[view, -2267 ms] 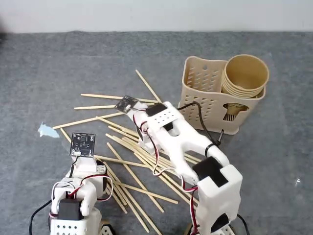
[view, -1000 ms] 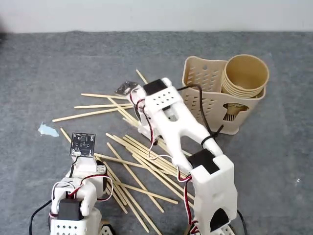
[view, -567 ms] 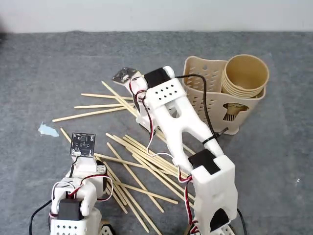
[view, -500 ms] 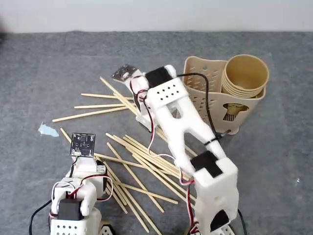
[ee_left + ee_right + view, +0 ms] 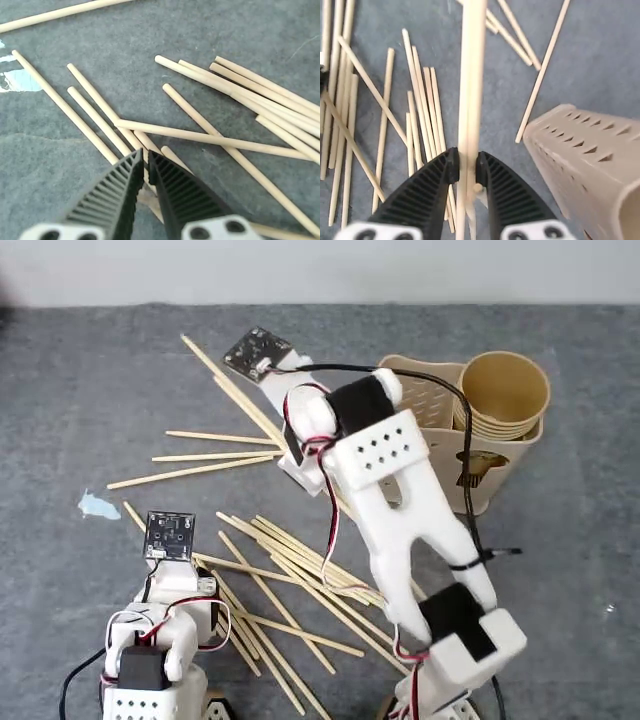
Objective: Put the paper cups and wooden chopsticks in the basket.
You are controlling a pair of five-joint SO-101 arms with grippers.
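Wooden chopsticks [image 5: 472, 75] are hanging up off the table in my right gripper [image 5: 466, 162], which is squeezing tight on a couple of them, and they are sticking out over the grey mat [image 5: 90, 380] just beside the basket [image 5: 408, 405]. Many more loose chopsticks [image 5: 290, 560] are lying in a messy pile on the mat, while the paper cups [image 5: 503, 390] are sitting stacked inside one side of the basket. I am holding my left gripper [image 5: 145, 156] low over some sticks, fingers almost together and gripping nothing.
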